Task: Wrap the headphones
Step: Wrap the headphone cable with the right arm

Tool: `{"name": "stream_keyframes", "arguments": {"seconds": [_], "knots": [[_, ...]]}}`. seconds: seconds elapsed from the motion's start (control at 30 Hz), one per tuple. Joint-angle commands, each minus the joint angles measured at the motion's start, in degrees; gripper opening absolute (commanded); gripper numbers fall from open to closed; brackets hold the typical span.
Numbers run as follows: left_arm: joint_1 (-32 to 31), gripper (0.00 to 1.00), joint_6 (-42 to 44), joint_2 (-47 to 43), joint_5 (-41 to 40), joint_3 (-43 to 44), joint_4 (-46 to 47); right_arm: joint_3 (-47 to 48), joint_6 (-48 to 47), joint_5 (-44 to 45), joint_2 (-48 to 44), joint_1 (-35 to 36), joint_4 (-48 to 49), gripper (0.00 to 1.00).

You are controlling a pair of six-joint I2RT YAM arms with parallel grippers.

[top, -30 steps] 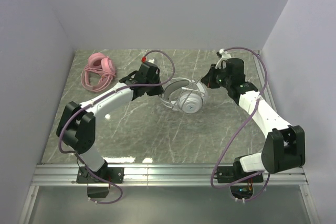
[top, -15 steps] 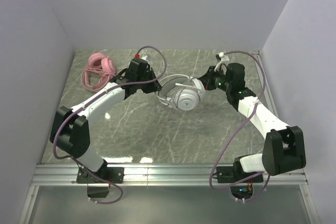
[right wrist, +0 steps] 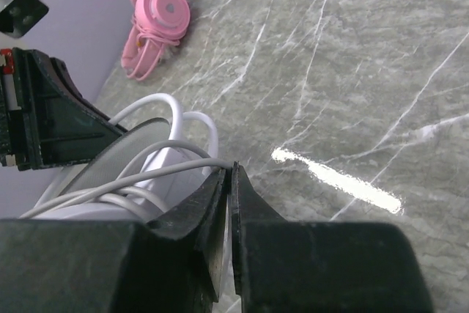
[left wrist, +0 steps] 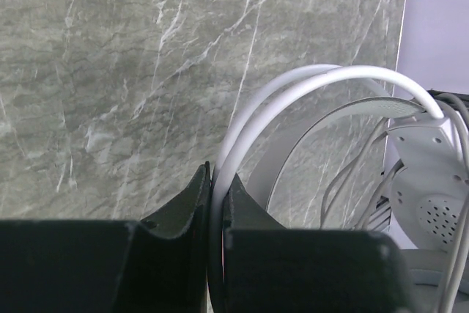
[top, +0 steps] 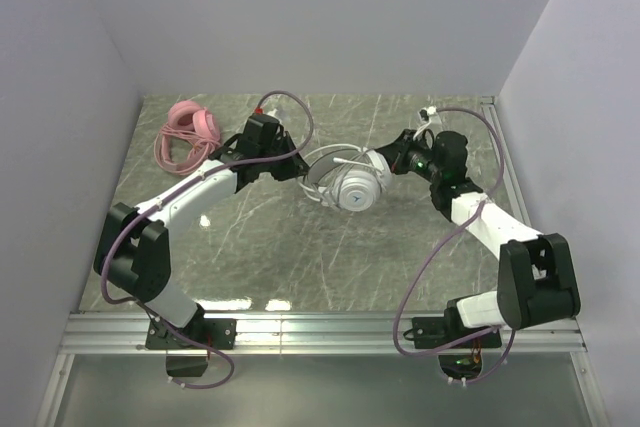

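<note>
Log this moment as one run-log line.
left fingers: shut on headband | right fingers: shut on cable | white headphones: between both arms | pink headphones: far left, apart

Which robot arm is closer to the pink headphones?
Left. The left gripper holds the white headset near the pink headphones; the right gripper is beyond that headset.

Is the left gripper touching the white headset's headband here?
Touching. In the left wrist view the fingers of the left gripper are closed on the headband of the white headset, which runs between them with no gap.
</note>
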Motion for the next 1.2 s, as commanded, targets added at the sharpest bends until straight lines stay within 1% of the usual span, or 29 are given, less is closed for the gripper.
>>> {"name": "stream_keyframes", "arguments": {"seconds": [0.0, 0.13, 0.23, 0.3, 0.33, 0.37, 0.4, 0.5, 0.53, 0.6, 0.67, 0.73, 0.77, 0.8, 0.9, 0.93, 1.0, 1.07, 1.17], "knots": [[-0.3, 0.00, -5.2, -3.9, 4.6, 1.4, 9.9, -2.1, 3.1, 2.9, 1.9, -0.4, 4.8, 0.12], [0.0, 0.00, -7.2, -3.2, 2.0, 1.4, 10.7, -2.8, 5.3, 4.1, 5.0, -0.4, 9.9, 0.13], [0.1, 0.00, -8.6, -1.5, -0.1, 1.2, 11.8, -2.0, 7.6, 4.4, 8.8, -0.4, 13.6, 0.08], [0.3, 0.00, -9.4, 0.0, -2.9, 0.8, 12.8, -0.8, 9.7, 3.8, 13.1, -0.4, 16.3, 0.05], [0.4, 0.00, -10.1, 0.5, -3.9, 0.6, 13.4, 1.2, 10.7, 3.2, 14.9, -0.4, 17.0, 0.03], [0.5, 0.00, -10.4, 1.0, -4.9, 0.3, 14.3, 2.3, 12.6, 1.7, 18.7, -0.4, 17.5, 0.02], [0.8, 0.00, -10.8, 2.1, -6.7, -0.2, 14.9, 3.2, 13.7, 1.0, 20.6, -0.4, 18.4, 0.01], [1.4, 0.00, -12.3, 4.7, -10.0, -0.6, 17.7, 6.2, 18.3, -0.9, 27.0, -0.3, 23.3, 0.01], [1.5, 0.00, -12.7, 5.6, -10.6, -0.5, 17.9, 7.4, 19.3, -1.4, 28.4, -0.3, 24.0, 0.04], [1.6, 0.00, -12.9, 8.1, -11.0, -0.1, 19.2, 8.6, 21.6, -2.0, 31.7, -0.3, 25.0, 0.05], [1.6, 0.00, -11.8, 9.6, -11.5, 0.5, 19.6, 10.7, 21.8, -2.2, 33.8, -0.3, 23.9, 0.05], [1.6, 0.00, -9.8, 11.7, -11.7, 1.6, 18.7, 13.9, 20.2, -2.0, 35.3, -0.3, 18.9, 0.04], [1.6, 0.00, -9.0, 12.2, -13.9, 1.9, 18.6, 15.2, 18.4, -1.9, 35.7, -0.3, 16.8, 0.04], [1.7, 0.00, -7.1, 13.1, -14.4, 2.3, 18.5, 17.3, 17.7, -2.1, 36.3, -0.3, 13.6, 0.05], [1.6, 0.00, -4.2, 14.5, -15.6, 3.1, 19.3, 19.7, 15.5, -2.2, 38.2, -0.3, 9.7, 0.06], [1.5, 0.00, -2.0, 14.7, -16.5, 3.2, 19.4, 20.7, 15.1, -2.4, 38.6, -0.3, 9.1, 0.06], [1.0, 0.00, 0.3, 15.1, -20.7, 3.6, 19.0, 21.8, 14.3, -2.6, 39.7, -0.3, 7.4, 0.07], [0.6, 0.00, 1.2, 15.4, -23.7, 3.8, 18.4, 22.3, 13.6, -2.2, 40.4, -0.2, 6.2, 0.08], [-0.4, 0.00, 1.3, 16.7, -25.7, 5.2, 17.4, 23.8, 12.3, -1.6, 41.2, -0.2, 2.0, 0.11]]}}
